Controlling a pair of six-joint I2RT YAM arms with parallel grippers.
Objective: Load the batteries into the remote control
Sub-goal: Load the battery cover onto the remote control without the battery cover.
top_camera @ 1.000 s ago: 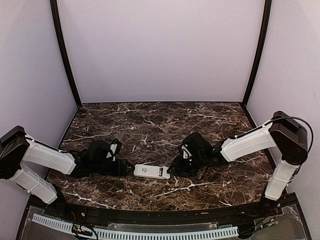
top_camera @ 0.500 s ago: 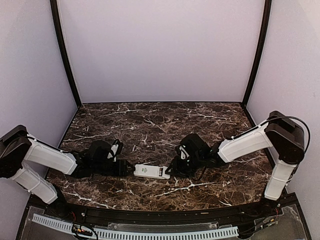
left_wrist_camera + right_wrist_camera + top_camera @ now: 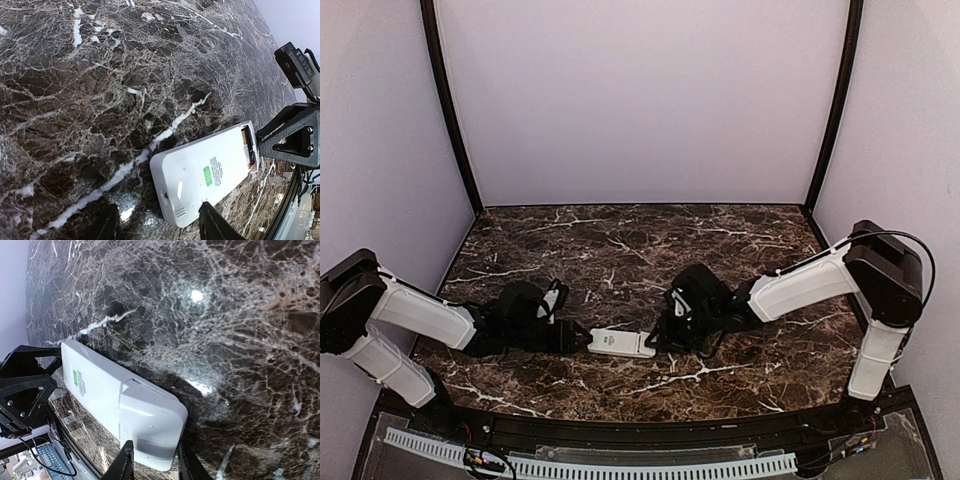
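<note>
Right pincer [image 3: 659, 341]: clamps remote control [image 3: 620, 343] right end, probably to push its back shut; left pincer [image 3: 585, 341]: spread, butts left end on desk [image 3: 620, 250] as backstop.

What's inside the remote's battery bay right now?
Through a narrow gap at the remote control's far end, the left wrist view shows something orange and dark, likely batteries. The white cover hides the rest.
</note>
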